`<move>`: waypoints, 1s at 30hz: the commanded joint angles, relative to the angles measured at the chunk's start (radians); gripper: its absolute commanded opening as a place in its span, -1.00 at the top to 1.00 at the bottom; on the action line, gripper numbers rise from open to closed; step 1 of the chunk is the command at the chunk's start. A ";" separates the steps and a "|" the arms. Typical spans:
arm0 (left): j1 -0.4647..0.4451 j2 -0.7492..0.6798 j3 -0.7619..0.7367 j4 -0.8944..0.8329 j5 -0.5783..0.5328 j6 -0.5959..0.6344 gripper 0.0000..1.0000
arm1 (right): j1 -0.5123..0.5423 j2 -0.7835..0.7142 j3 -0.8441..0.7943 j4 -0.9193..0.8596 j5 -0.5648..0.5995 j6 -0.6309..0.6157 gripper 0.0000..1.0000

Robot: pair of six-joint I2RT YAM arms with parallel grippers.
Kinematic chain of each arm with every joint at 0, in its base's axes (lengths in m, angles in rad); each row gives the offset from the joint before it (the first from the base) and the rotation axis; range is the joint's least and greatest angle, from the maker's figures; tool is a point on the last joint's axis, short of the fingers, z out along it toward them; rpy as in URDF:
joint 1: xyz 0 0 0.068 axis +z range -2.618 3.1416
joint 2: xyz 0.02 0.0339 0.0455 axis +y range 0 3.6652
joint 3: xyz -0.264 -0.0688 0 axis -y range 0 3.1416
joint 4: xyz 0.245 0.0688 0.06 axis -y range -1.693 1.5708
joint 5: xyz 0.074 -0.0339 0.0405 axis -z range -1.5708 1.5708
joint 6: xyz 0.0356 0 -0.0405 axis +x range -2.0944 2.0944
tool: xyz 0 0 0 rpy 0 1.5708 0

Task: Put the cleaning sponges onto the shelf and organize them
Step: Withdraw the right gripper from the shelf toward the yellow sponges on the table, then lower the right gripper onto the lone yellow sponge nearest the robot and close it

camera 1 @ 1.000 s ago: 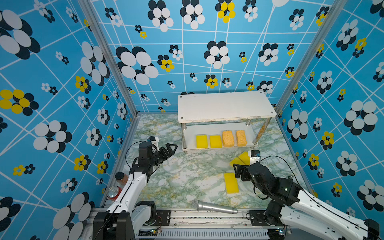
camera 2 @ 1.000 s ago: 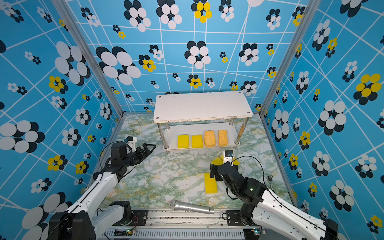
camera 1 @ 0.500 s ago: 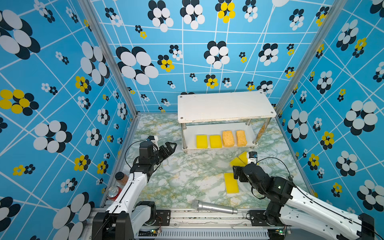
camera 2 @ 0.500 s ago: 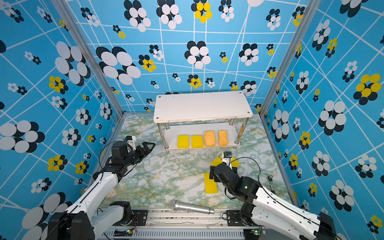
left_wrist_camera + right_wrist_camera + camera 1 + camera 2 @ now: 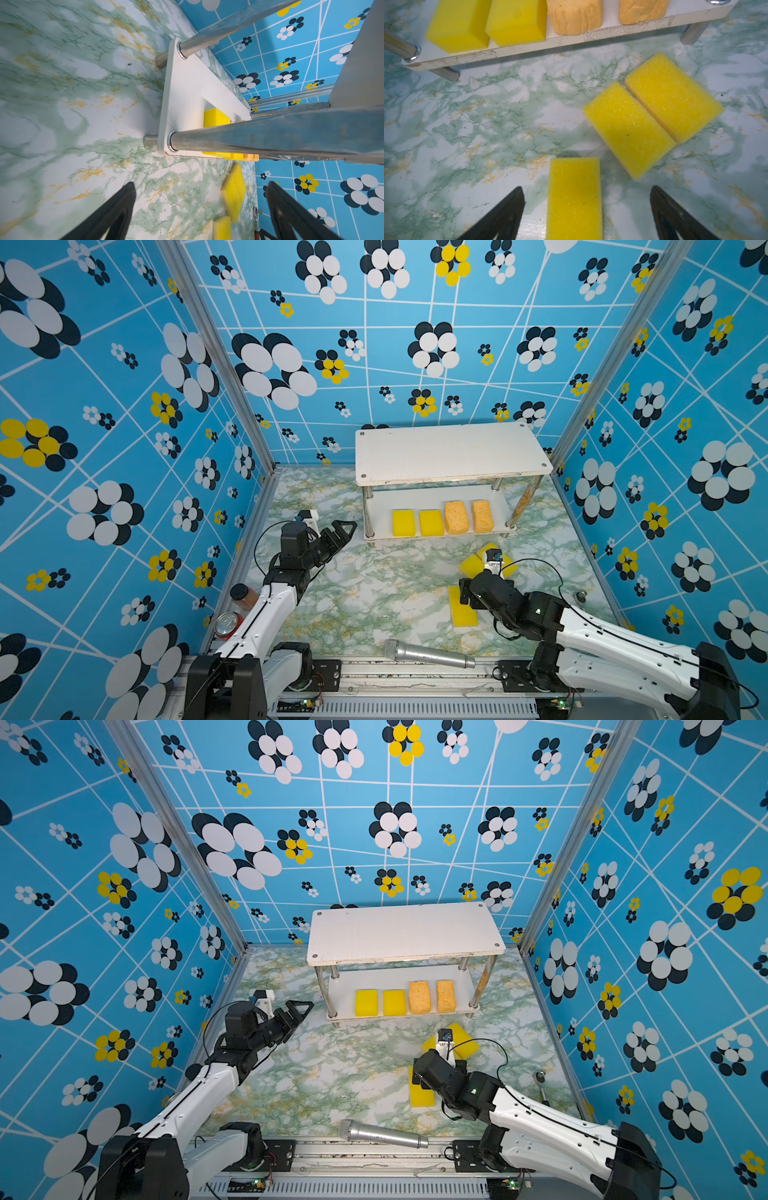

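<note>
The shelf [image 5: 453,452] stands at the back right of the marble floor. Its lower board [image 5: 571,38] carries two bright yellow sponges [image 5: 403,523] [image 5: 431,522] and two orange-tan sponges [image 5: 456,517] [image 5: 483,515] in a row. Three flat yellow sponges lie on the floor: one lengthwise [image 5: 574,199] and a touching pair [image 5: 628,128] [image 5: 672,97]. My right gripper [image 5: 586,188] is open, above the lengthwise sponge without touching it. My left gripper [image 5: 347,526] is open and empty, left of the shelf's front leg [image 5: 270,133].
A silver microphone [image 5: 428,653] lies along the near edge. A can [image 5: 226,624] and a brown-capped bottle [image 5: 243,597] stand inside the left frame rail. A small metal tool [image 5: 579,595] sits by the right wall. Patterned blue walls close in three sides.
My right gripper has shifted slightly left and toward the near edge, over the lengthwise flat sponge. The left arm has barely moved.
</note>
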 commanded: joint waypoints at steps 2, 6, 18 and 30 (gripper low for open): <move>-0.019 -0.022 0.017 -0.051 0.025 0.051 -0.98 | 0.035 0.076 0.020 -0.037 0.018 0.063 -0.93; -0.019 -0.001 0.054 -0.132 0.064 0.095 -0.98 | 0.053 0.158 0.038 -0.043 0.013 0.081 -0.95; -0.019 0.029 0.064 -0.165 0.087 0.109 -0.98 | 0.109 0.232 0.044 -0.076 -0.051 0.154 -0.99; -0.019 0.032 0.060 -0.162 0.099 0.103 -0.98 | 0.171 0.365 0.046 -0.031 -0.091 0.200 -0.98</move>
